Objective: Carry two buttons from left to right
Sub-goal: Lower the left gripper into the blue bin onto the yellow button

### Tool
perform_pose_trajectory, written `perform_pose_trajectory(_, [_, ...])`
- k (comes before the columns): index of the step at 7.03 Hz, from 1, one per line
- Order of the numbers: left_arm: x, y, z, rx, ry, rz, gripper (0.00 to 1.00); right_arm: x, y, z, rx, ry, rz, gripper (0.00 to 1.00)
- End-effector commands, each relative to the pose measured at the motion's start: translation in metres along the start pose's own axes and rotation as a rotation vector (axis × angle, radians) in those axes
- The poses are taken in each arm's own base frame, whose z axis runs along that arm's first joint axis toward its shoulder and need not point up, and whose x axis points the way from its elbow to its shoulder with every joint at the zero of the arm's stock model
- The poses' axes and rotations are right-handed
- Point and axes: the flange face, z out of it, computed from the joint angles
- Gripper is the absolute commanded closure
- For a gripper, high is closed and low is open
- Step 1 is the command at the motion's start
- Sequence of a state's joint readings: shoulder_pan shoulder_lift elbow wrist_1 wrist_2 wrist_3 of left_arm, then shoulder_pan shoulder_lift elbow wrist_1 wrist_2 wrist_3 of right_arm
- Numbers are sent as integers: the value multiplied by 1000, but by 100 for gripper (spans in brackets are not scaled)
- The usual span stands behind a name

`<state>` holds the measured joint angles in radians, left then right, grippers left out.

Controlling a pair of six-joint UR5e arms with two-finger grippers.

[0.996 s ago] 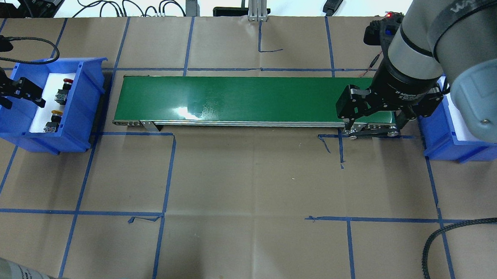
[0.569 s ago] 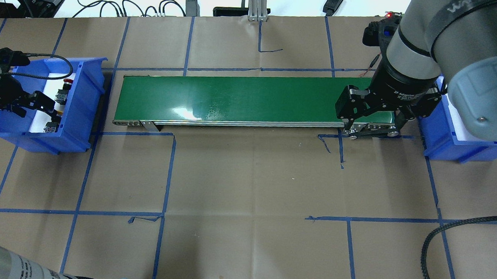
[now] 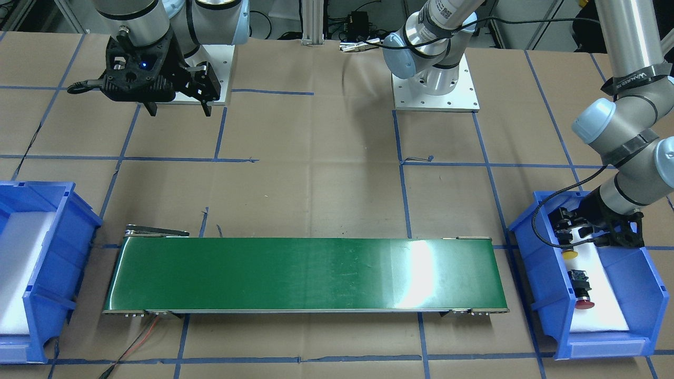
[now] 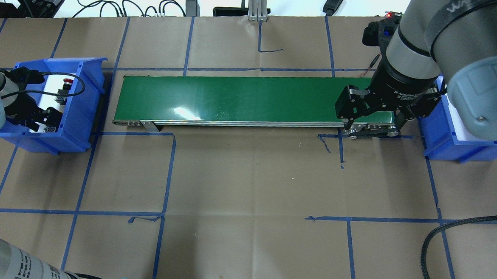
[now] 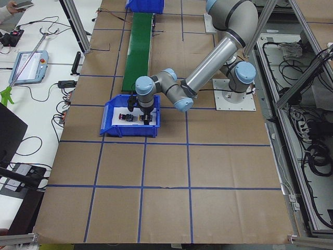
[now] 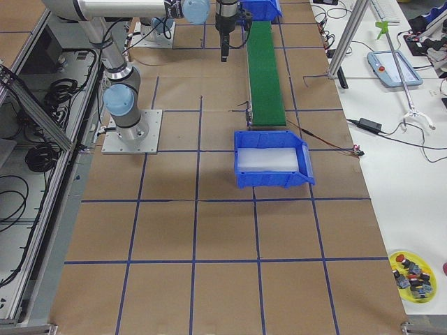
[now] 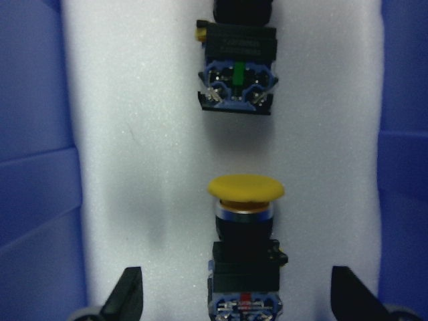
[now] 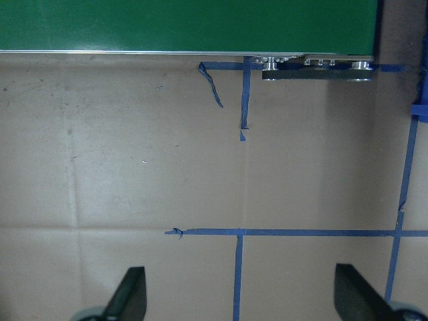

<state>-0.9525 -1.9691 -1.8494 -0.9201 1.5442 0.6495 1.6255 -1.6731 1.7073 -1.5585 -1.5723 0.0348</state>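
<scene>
Two buttons lie on white foam in the left blue bin point(image 3: 558, 316). The yellow-capped button point(image 7: 244, 234) lies between the fingers of my left gripper point(image 7: 237, 297), which is open and low inside the bin point(image 4: 80, 101). The yellow cap point(image 3: 568, 254) shows just beyond the left gripper point(image 3: 595, 234). The red-capped button point(image 3: 582, 295) lies apart, farther along the foam, its contact block point(image 7: 237, 87) facing the wrist camera. My right gripper point(image 4: 370, 125) hangs open and empty above the table near the conveyor's right end. The wrist view of the right gripper point(image 8: 241, 297) shows taped paper below it and the conveyor's edge.
A green conveyor belt point(image 3: 305, 273) runs between the two bins. The right blue bin point(image 3: 47, 295) holds only white foam. A black cable point(image 4: 439, 234) loops on the table at the front right. Blue tape lines cross the brown paper.
My left gripper has moved right and down into the left bin, and now straddles the yellow button. The right arm has hardly moved.
</scene>
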Motion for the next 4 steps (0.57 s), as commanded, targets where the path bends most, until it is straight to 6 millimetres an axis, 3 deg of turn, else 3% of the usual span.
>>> perform_pose_trajectory(1, [-5, -4, -1, 3, -4, -4, 46, 0, -1, 1, -1, 0, 0, 0])
perform_pose_trajectory(3, [-6, -5, -2, 7, -6, -8, 91, 0, -1, 2, -2, 0, -2, 0])
perform_pose_trajectory(4, [-9, -9, -8, 18, -16, -8, 100, 0, -1, 2, -2, 0, -2, 0])
